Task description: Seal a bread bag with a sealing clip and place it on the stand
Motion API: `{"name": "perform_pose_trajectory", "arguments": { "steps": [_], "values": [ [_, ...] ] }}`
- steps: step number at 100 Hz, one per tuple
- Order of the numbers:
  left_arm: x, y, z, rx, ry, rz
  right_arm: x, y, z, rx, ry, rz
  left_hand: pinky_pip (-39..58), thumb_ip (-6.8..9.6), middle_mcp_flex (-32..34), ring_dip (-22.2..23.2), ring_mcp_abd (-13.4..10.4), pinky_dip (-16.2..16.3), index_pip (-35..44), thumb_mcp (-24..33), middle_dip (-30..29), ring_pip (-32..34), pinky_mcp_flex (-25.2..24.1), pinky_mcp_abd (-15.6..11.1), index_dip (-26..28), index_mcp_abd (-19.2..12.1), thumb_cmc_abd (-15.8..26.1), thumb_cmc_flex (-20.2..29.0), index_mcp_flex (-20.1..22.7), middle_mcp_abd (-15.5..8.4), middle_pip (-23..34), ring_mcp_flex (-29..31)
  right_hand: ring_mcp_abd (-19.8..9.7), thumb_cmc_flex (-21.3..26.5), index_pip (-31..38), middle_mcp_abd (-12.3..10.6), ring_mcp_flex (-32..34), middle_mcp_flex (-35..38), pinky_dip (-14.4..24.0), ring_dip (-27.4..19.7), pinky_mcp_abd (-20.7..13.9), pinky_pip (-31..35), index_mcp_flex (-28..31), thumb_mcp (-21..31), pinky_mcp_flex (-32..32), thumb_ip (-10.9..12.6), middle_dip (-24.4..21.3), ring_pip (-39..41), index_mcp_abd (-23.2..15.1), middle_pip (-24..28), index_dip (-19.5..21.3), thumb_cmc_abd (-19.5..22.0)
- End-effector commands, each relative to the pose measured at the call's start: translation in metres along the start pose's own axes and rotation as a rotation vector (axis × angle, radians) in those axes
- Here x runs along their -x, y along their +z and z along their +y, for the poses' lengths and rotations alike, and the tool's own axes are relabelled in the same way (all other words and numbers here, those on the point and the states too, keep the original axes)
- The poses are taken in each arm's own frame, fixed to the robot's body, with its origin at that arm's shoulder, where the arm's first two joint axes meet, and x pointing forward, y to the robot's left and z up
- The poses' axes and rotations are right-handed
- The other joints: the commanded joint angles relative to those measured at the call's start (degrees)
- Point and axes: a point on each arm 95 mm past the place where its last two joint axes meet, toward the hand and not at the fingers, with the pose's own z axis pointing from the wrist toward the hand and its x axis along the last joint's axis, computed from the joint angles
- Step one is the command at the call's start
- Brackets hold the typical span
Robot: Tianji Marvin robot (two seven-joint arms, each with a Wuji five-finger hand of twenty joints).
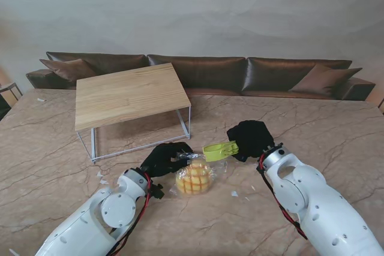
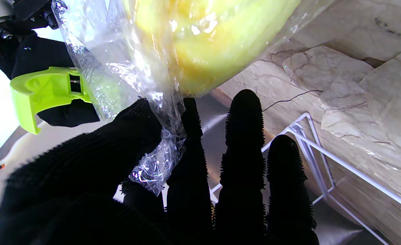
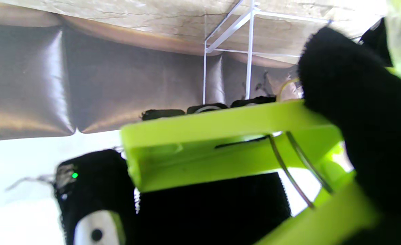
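Note:
A clear bread bag [image 1: 195,178] with a yellow checkered bun inside lies on the marble table between my two hands. My left hand [image 1: 163,158] in a black glove is shut on the bag's gathered neck [image 2: 159,136], pinching it between thumb and fingers. My right hand [image 1: 249,138] is shut on a lime-green sealing clip [image 1: 219,150], whose jaw end points at the bag's neck but stops short of it. The clip [image 3: 227,149] fills the right wrist view; it shows at the edge of the left wrist view as the clip [image 2: 44,92]. The wooden stand [image 1: 129,94] is farther left.
The stand has a white wire frame [image 1: 93,145] with open space under its top. A dark brown sofa [image 1: 240,73] runs along the far edge of the table. Small scraps [image 1: 101,178] lie on the marble near my left arm.

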Motion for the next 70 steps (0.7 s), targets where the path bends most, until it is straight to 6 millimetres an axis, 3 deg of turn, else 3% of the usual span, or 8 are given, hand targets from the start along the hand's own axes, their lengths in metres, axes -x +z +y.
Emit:
{"name": "perform_pose_trajectory", "arguments": {
  "steps": [1,46,50,70],
  "values": [
    [-0.004,0.002,0.003,0.004,-0.011,0.004,-0.005,0.003,-0.001,-0.003,-0.016,0.032,1.6,-1.43,3.1,-0.1,-0.2,1.2,2.9,3.4,-0.3,1.1,0.0,-0.2,0.0,-1.2,-0.4,0.7,2.2,-1.7,2.4,1.4,-1.6,19.8,29.6,7.3,11.1,7.5,1.0,7.7,1.9,17.6,10.4,7.4,1.7,2.9,4.7,34.0,-20.7,33.3,0.4,7.0],
    [-0.005,0.003,0.002,0.013,-0.018,0.005,-0.016,0.021,-0.014,0.002,-0.206,0.185,2.0,-1.64,3.2,-0.1,-0.2,1.1,3.9,4.0,-0.1,1.4,0.1,-0.2,0.7,-1.3,-0.4,0.7,2.0,-1.9,3.3,1.5,-1.9,19.0,29.4,6.4,11.2,7.5,0.4,7.5,1.4,17.6,10.3,8.0,1.8,2.5,4.7,33.9,-22.1,33.3,0.7,6.1],
    [-0.005,0.003,0.002,0.014,-0.019,0.005,-0.016,0.021,-0.014,0.004,-0.22,0.193,1.9,-1.66,3.1,-0.1,0.0,1.1,4.0,3.9,0.0,1.4,-0.1,-0.3,1.0,-1.3,-0.4,0.8,2.0,-1.8,3.4,1.4,-2.0,19.2,29.4,6.4,11.2,7.5,0.2,7.4,1.2,17.6,10.3,6.8,1.8,2.7,4.8,33.9,-22.2,33.2,0.9,8.1],
    [-0.005,0.003,0.002,0.015,-0.019,0.011,-0.018,0.023,-0.018,0.027,-0.331,0.203,2.0,-1.68,2.9,-0.1,-0.1,1.1,3.9,3.8,0.1,1.4,-0.1,-0.2,1.8,-1.7,-0.3,0.8,1.9,-2.0,3.7,1.3,-2.6,18.2,28.8,5.5,11.2,7.5,-0.7,7.0,0.4,17.6,10.1,6.0,1.8,2.3,4.9,33.8,-23.6,32.9,1.4,7.5]
  ]
}}
